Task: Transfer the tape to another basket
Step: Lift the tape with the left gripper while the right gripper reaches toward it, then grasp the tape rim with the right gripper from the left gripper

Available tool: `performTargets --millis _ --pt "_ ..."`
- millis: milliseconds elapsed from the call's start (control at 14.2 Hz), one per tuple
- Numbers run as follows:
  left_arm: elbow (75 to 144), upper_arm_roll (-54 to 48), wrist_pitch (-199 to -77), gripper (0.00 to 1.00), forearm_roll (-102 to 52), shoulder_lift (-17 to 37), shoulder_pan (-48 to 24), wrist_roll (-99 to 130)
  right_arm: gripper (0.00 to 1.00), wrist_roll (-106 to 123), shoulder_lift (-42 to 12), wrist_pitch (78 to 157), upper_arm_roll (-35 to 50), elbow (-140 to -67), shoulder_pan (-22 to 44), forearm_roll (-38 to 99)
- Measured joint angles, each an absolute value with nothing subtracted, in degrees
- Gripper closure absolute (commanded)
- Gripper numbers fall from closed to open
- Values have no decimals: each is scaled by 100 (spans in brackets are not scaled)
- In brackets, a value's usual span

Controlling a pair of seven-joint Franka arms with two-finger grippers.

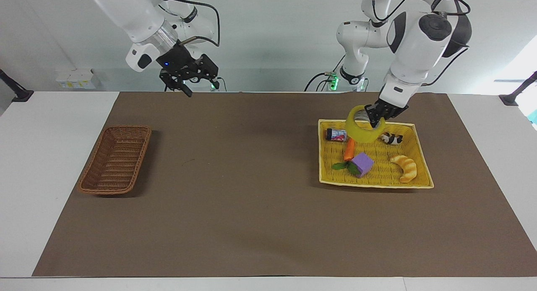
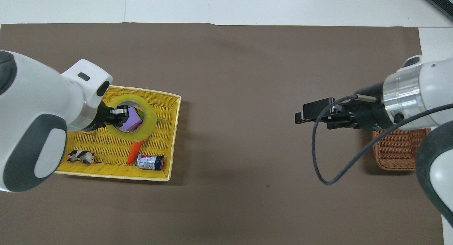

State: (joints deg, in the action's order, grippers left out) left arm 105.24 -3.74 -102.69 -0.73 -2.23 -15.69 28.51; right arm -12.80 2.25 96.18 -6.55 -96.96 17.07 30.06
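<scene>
Jaws of your left gripper (image 1: 374, 118) clamped on the tape's (image 1: 362, 130) rim, roll lifted over the yellow tray-basket (image 1: 413, 182), your right gripper (image 1: 189, 82) jaws apart above the tabletop (image 1: 251, 198), wicker basket (image 1: 115, 158) well apart.

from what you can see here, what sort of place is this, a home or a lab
Most likely a robotics lab, not a home. Two white arms are mounted at a white table covered by a brown mat, and toy props such as a carrot and croissant sit in a yellow tray-basket.
</scene>
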Motion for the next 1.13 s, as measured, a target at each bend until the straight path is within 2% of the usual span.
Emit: performTargets --millis 352,634,987,1128 --pt "10367 -431 -10400 100 -382 -216 -2321 3916 0 -1283 180 10389 -648 -10421 1918 4501" --pt "10339 -449 -10779 100 -771 -206 -2907 4411 0 -1298 182 11081 -635 -10790 2373 4840" --pt "10334 -471 -11160 100 -1165 -203 -3313 4507 0 -1234 218 11188 -641 -10974 2476 4861" --pt "10332 -468 -11404 100 -1232 -199 -3408 4507 12 -1055 274 11188 -656 -11037 2474 4861"
